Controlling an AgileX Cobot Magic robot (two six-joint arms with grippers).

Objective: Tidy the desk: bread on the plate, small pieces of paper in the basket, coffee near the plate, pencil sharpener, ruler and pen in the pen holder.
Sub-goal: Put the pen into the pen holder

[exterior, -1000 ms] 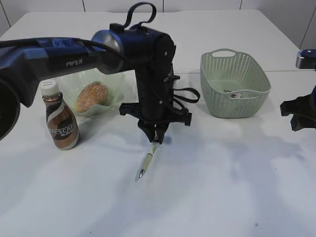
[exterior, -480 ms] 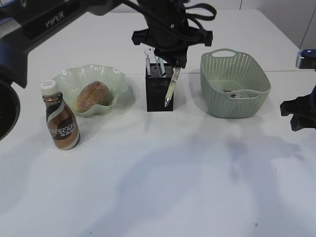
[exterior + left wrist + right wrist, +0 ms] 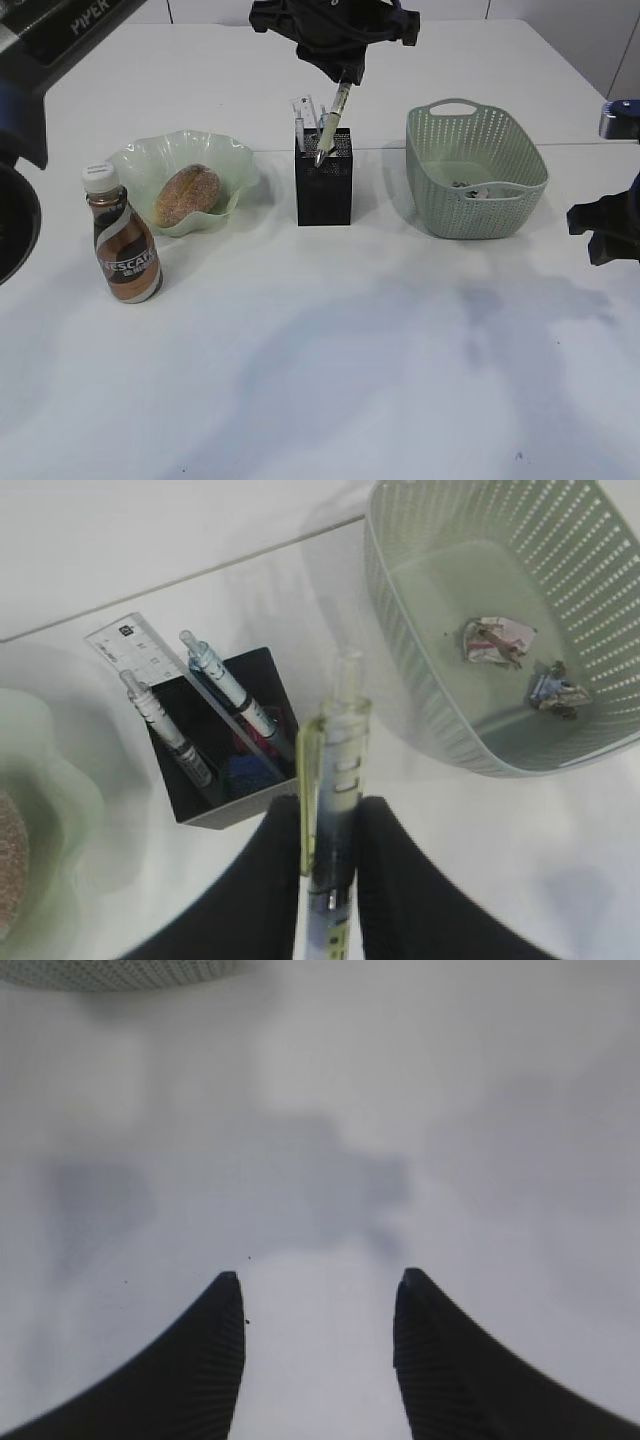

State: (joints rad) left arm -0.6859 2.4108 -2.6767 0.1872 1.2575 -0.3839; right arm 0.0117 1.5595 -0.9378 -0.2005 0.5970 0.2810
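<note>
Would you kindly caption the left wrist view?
Left gripper holding pen above pen holder, beside basket.

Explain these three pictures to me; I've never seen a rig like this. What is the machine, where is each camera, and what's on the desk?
It is a robot with two arms, each ending in a two-fingered gripper. One camera faces the desk; one rides on each wrist. The left gripper holds a pen above the black pen holder, which already contains a ruler and two pens. The right gripper hangs open over bare desk. Also there: bread on a green plate, a coffee bottle, and a basket with paper scraps.
</note>
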